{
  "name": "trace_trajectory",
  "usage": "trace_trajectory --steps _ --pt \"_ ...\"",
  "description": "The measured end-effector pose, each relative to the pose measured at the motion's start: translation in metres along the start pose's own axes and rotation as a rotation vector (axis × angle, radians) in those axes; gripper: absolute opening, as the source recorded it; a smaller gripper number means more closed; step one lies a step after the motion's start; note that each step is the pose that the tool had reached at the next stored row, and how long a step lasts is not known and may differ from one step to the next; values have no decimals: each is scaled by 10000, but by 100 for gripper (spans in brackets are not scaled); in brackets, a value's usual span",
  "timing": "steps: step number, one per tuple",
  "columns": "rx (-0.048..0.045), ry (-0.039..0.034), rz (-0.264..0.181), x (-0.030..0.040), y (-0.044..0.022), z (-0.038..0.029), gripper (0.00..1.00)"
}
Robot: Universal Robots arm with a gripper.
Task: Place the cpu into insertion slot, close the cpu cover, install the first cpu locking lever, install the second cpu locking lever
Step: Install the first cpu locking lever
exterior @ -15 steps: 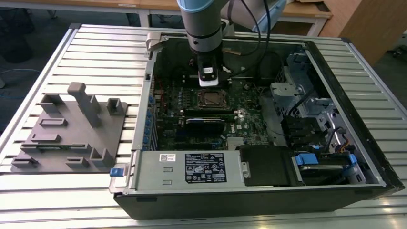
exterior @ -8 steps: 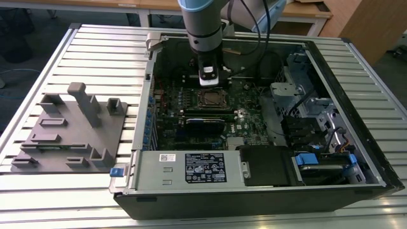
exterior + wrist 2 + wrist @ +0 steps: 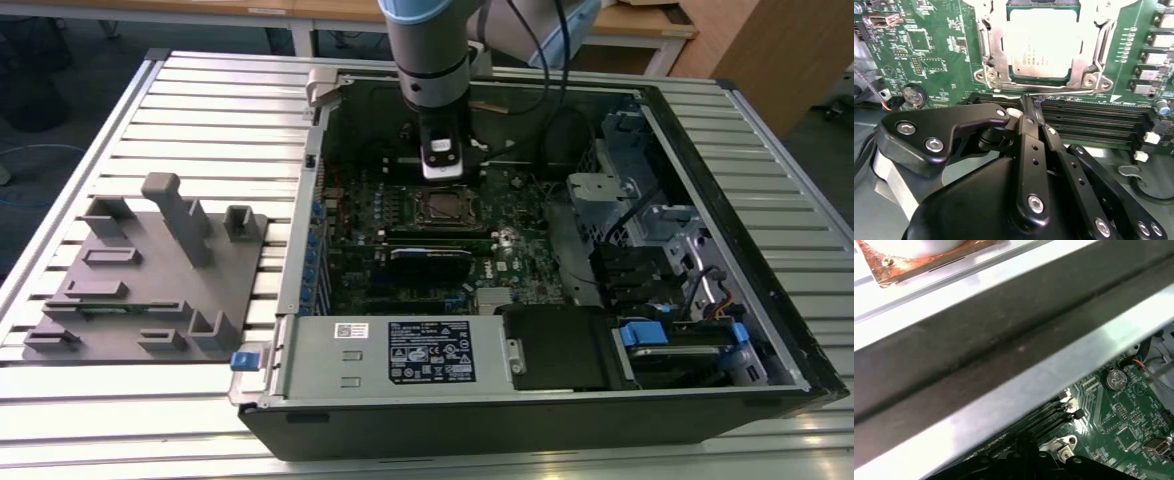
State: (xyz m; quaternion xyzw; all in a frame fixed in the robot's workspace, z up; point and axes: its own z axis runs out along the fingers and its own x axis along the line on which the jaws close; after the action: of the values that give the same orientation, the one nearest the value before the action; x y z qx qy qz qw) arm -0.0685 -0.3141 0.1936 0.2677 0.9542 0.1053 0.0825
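PC case [image 3: 694, 250] lies open on a slatted table [image 3: 200, 110]; grey fixture block [image 3: 147, 280] at the exterior view's left, close beside the case. Arm [image 3: 427, 50] drops vertically into the case, upper centre of frame. Gripper [image 3: 1026, 107] sits over the memory slots [image 3: 1094, 122], fingers [image 3: 1029, 125] pressed together, holding nothing. One cpu [image 3: 1041, 45] is seated in the slot [image 3: 1044, 77], top centre of the second wrist view, cover [image 3: 986, 45] down around it. Four memory slots just beside it.
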Motion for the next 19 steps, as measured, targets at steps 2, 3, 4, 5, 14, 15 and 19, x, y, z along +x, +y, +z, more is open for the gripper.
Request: trace_trajectory --steps 2,3,4,5,14,15,19 --pt "7 -4 -1 -30 17 10 10" --pt "11 -6 -3 -43 24 14 10" --pt "14 -10 -4 -52 29 19 10" --pt "19 -12 -6 -58 32 23 10" --pt "41 -21 -10 -68 39 20 10" --pt "36 -22 -9 -69 41 11 10" --pt "35 -21 -9 -74 54 -39 10"
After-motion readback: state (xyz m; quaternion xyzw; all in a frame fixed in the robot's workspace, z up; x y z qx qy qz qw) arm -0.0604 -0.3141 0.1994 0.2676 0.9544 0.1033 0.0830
